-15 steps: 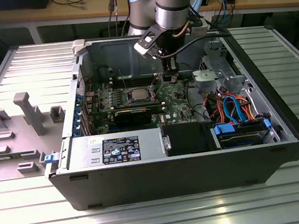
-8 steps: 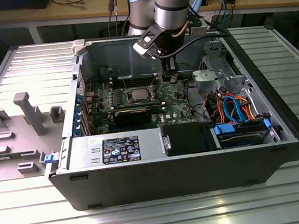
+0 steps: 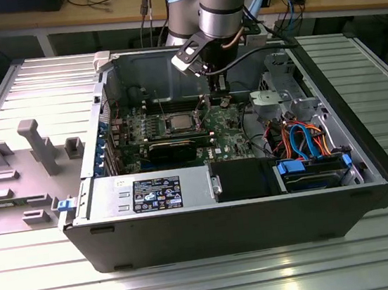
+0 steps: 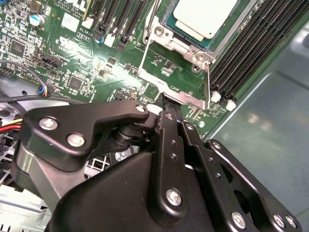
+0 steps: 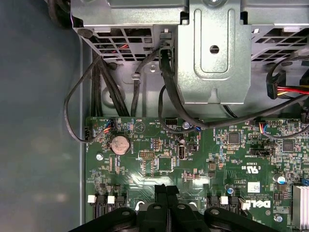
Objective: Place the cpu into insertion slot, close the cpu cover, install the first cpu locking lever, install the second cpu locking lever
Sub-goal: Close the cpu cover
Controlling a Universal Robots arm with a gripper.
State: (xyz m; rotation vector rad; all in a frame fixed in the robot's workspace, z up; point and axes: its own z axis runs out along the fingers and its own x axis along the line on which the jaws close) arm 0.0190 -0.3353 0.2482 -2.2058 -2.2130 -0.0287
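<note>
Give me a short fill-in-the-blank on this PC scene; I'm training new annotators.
The silver-topped ___ sits in the insertion slot. The circuit board is ___ in colour. In the exterior view, the orange and blue cables lie toward that view's ___ of the socket.
Missing: cpu; green; right.

cpu [image 4: 205, 15] cropped at second wrist view edge.

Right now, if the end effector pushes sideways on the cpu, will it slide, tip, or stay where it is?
The cpu lies flat inside the metal-rimmed insertion slot, so it would probably stay, neither sliding nor tipping. Its smooth silver top looks stiff but likely slippery for pads. Being thin and small, it is probably light.
</note>
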